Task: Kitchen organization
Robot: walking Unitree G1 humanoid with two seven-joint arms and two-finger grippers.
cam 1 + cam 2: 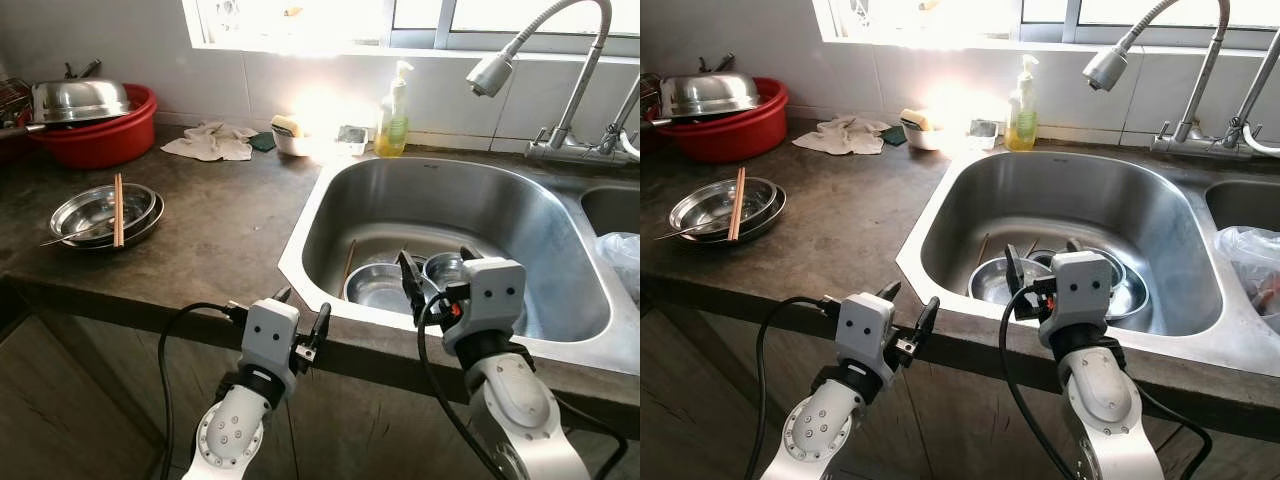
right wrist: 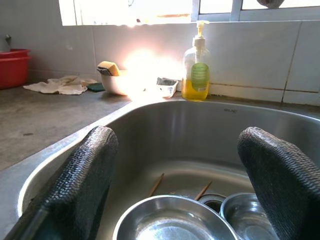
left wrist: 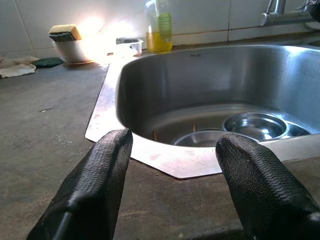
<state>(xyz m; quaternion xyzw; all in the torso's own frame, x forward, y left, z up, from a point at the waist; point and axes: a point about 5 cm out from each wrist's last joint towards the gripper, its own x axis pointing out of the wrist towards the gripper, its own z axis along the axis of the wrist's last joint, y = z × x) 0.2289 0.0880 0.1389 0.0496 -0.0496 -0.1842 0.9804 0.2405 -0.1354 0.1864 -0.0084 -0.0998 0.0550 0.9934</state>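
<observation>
A sunlit kitchen counter (image 1: pixel 230 230) runs to a steel sink (image 1: pixel 330 200), where steel bowls (image 2: pixel 172 220) and loose chopsticks (image 2: pixel 156 185) lie at the bottom. The right gripper (image 1: pixel 435 268) hangs over the sink's near rim, fingers spread wide and empty; the left gripper (image 1: pixel 300 325) waits at the counter edge, equally wide and empty. The reach likely calls for lowering straight onto one bowl's rim, pinching it squarely, clear of its neighbour.

Red basin (image 1: pixel 100 135), yellow soap bottle (image 1: pixel 392 115)
</observation>
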